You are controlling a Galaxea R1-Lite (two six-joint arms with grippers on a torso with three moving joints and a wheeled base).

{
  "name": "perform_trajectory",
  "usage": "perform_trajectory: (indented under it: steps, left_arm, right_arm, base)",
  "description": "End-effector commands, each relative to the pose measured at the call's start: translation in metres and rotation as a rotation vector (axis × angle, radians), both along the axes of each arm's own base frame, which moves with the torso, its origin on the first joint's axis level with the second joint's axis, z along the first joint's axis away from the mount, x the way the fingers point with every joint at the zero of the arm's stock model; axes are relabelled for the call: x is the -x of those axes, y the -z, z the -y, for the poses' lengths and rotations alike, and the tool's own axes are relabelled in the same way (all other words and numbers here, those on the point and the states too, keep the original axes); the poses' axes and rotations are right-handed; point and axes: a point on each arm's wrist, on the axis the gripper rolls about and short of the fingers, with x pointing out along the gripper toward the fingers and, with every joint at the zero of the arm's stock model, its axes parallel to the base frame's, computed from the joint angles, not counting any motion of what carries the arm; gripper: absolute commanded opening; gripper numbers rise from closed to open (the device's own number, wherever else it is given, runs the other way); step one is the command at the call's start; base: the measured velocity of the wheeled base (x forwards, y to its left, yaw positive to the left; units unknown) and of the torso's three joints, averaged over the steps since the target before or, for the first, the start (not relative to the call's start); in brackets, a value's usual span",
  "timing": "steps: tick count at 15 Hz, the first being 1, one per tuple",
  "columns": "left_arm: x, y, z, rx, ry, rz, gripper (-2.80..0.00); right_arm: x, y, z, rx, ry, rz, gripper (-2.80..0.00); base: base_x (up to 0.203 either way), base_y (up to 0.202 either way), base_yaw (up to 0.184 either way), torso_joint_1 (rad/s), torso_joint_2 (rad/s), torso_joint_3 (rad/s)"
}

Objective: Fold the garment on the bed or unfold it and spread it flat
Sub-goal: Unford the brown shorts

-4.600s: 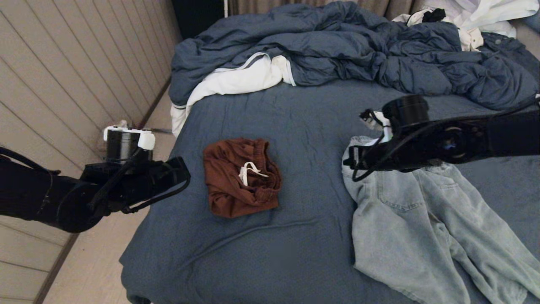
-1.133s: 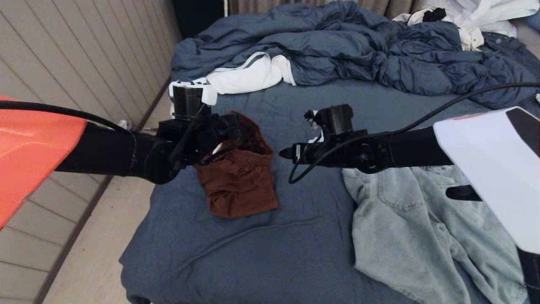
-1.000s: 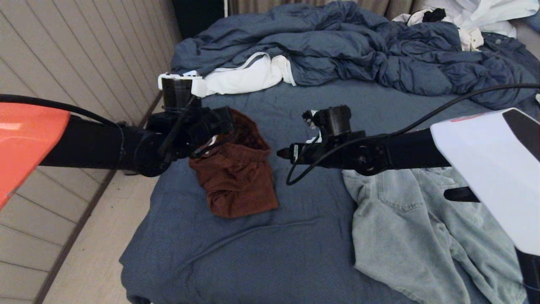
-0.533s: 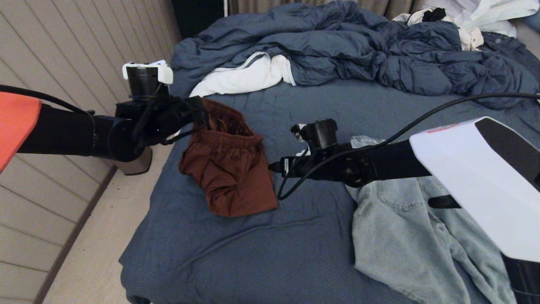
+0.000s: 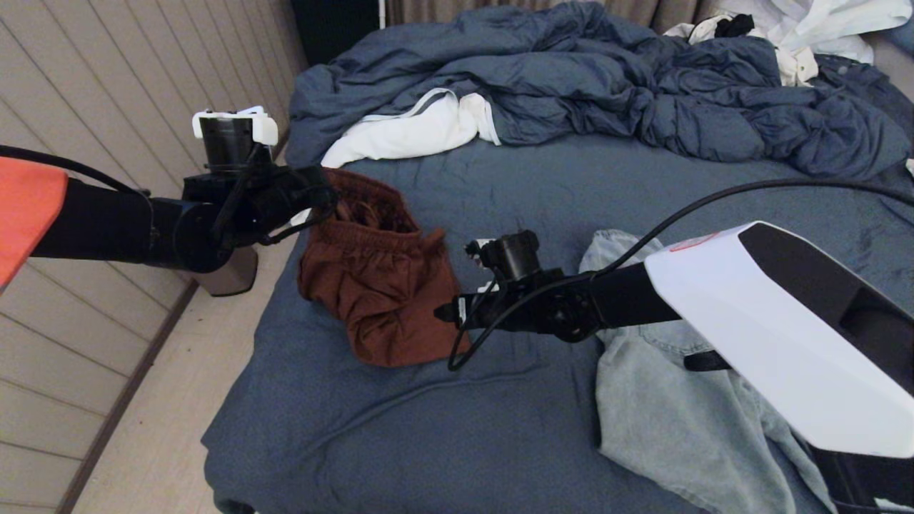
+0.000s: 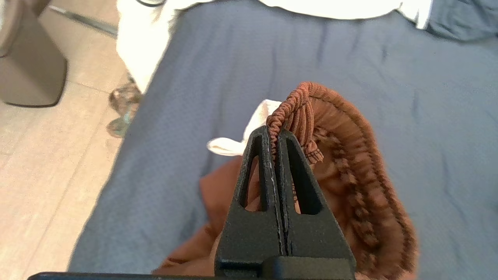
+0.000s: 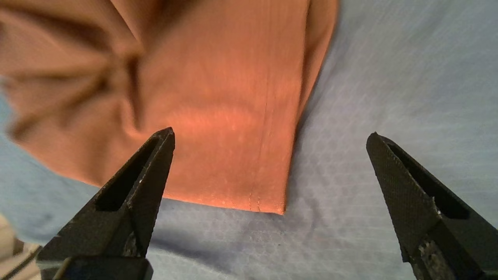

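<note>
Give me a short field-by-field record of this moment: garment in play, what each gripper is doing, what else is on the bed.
garment: brown shorts, partly lifted off the bed, lower hem on the sheet
left gripper: shut on the shorts' elastic waistband, holding it up near the bed's left edge
right gripper: open, hovering by the shorts' lower corner, holding nothing
other garment: light denim jeans, lying loose under the right arm
bedding: rumpled blue duvet and white linen at the far end

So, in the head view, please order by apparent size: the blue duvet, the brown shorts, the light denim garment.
1. blue duvet
2. light denim garment, partly hidden by the right arm
3. brown shorts
</note>
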Motion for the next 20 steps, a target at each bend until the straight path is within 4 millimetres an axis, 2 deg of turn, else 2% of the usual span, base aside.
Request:
perform_trajectory:
  steps: [1,8,9,12,20]
  left_arm:
    - [-0.003,0.001,-0.003,0.003,-0.011,0.002,-2.80]
    - [-0.003,0.003,-0.002,0.001,-0.006,-0.004,-2.80]
    - [-0.003,0.003,-0.002,0.001,-0.006,-0.004,-2.80]
    - [-0.001,0.003,0.002,0.002,0.005,-0.006,-2.80]
    - [0.001,0.001,0.002,0.004,0.006,0.000,-2.80]
  right_arm:
    - [-0.001,0.018,-0.008,0.019,-0.012,-0.027,0.00]
    - [-0.009,0.050,-0.018,0.048,-0.017,-0.065,0.00]
    - [-0.007,0.050,-0.022,0.047,-0.026,-0.062,-2.80]
    - [-0.007,0.055,-0.029,0.054,-0.024,-0.058,-2.80]
    - [-0.007,0.051,-0.030,0.050,-0.022,-0.050,-2.80]
  base:
    - [0.000,0.000,0.000,0.000,0.00,0.000]
    - [0.000,0.000,0.000,0.000,0.00,0.000]
    - [0.000,0.000,0.000,0.000,0.00,0.000]
    - [0.000,0.000,0.000,0.000,0.00,0.000]
    - [0.000,0.000,0.000,0.000,0.00,0.000]
